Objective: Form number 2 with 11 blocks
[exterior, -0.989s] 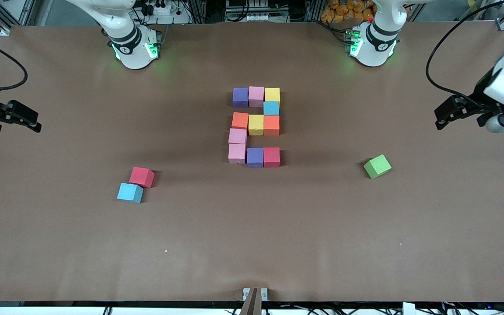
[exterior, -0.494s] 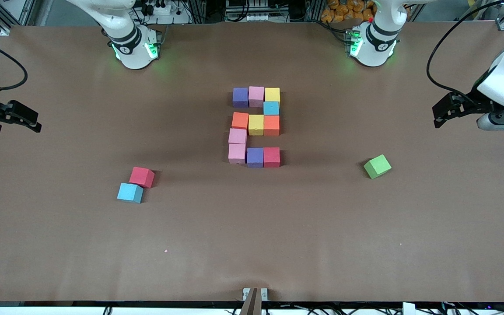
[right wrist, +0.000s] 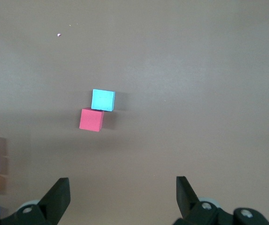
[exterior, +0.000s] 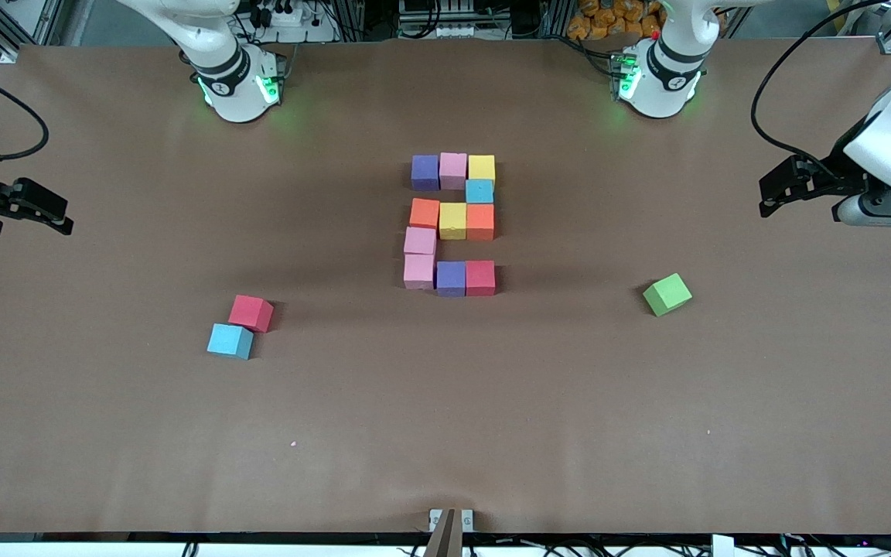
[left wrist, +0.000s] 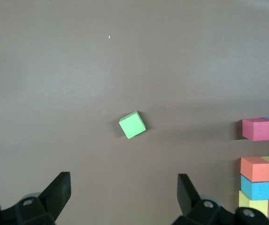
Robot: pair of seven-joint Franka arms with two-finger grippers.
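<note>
the number 2 (exterior: 452, 224) sits mid-desk, left hand (exterior: 772, 193) and right hand (exterior: 55, 216) both released, hanging over the desk ends.

Brown tabletop (exterior: 569, 402). At mid-table the blocks (exterior: 452, 221) lie touching, laid out as the number 2 (exterior: 481, 222). Toward the right arm's end, nearer the front camera, a red cube (exterior: 250, 312) and a blue cube (exterior: 230, 340) touch at a corner. Toward the left arm's end, a green cube (exterior: 667, 294) sits alone, turned askew.
</note>
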